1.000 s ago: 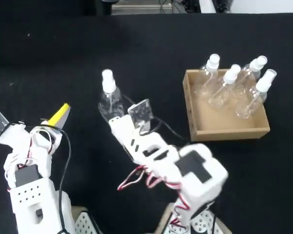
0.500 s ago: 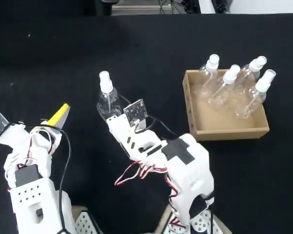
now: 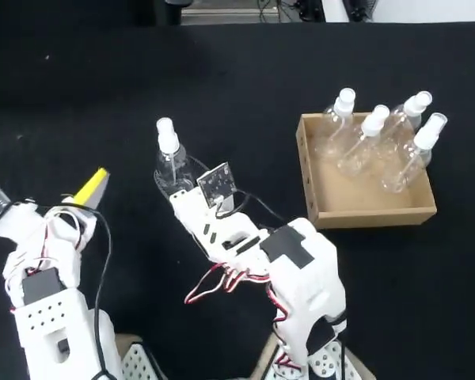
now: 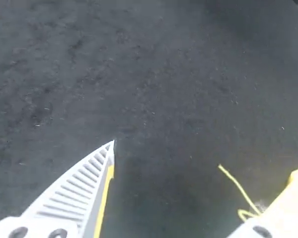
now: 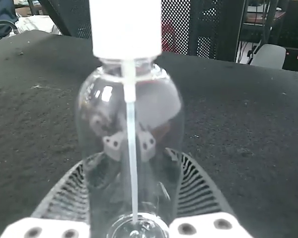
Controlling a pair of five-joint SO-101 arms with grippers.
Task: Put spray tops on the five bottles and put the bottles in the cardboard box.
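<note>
A clear bottle (image 3: 169, 163) with a white spray top stands upright left of the cardboard box (image 3: 372, 215). My right gripper (image 3: 180, 187) is shut on its lower body; in the right wrist view the bottle (image 5: 129, 144) sits between the two ribbed fingers (image 5: 63, 194) of the right gripper (image 5: 131, 201). Several capped bottles (image 3: 362, 146) lean together in the far part of the box. Over bare black cloth at the front left, my left gripper (image 3: 43, 196) is open and holds nothing, as the left wrist view also shows it (image 4: 198, 173).
The black table cloth (image 3: 245, 87) spreads free behind and to the left of the held bottle. The near half of the box floor (image 3: 356, 194) is bare. Both arm bases stand at the table's front edge.
The right arm has drawn in toward the left, and the bottle in its gripper has shifted slightly left. The left arm has hardly moved.
</note>
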